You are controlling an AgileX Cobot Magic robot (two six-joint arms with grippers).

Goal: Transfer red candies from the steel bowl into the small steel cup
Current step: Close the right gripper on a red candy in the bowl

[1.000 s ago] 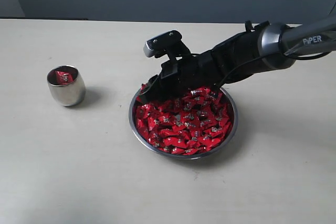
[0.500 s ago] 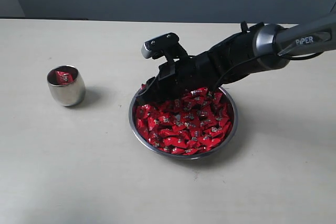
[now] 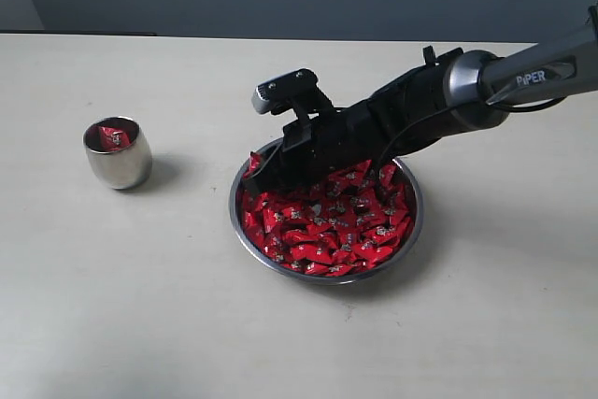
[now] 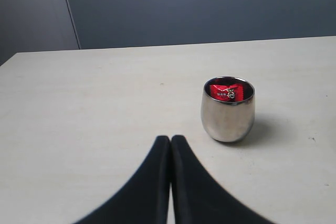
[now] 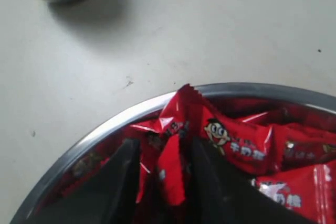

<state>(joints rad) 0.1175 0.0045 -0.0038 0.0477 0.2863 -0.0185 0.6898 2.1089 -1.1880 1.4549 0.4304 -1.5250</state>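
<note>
- Red candies (image 3: 327, 221) fill the steel bowl (image 3: 322, 279) on the bench (image 3: 140, 315); the small steel cup (image 3: 118, 161) stands well apart from the bowl, to its left in the exterior view, with at least one candy visible inside it
- The right arm (image 3: 420, 105) reaches down to the cup-side rim of the bowl; the right jaws stand apart astride a single upright candy (image 5: 170, 174) at the edge of the heap, and no pinch on it is visible
- The left jaws are pressed together on nothing, well above the bench and pointing toward the cup, which stands well off from them
- Risk 1, weak hold: if the right jaws close only on slippery wrapper or a crimped end, the candy may slip out on the way across the open bench
- Risk 2, stray candy: a neighbouring candy (image 5: 231, 137) lies just beside the jaws with its crimped end jutting past the rim; a lift could drag it over the edge
- Risk 3, rim contact: the jaws work close to the bowl's rim, so a tip catching the steel could shove or tilt the bowl
- Risk 4, narrow target: the cup's mouth is small, so an off-centre release would miss, and a brush from the jaws could topple it
</note>
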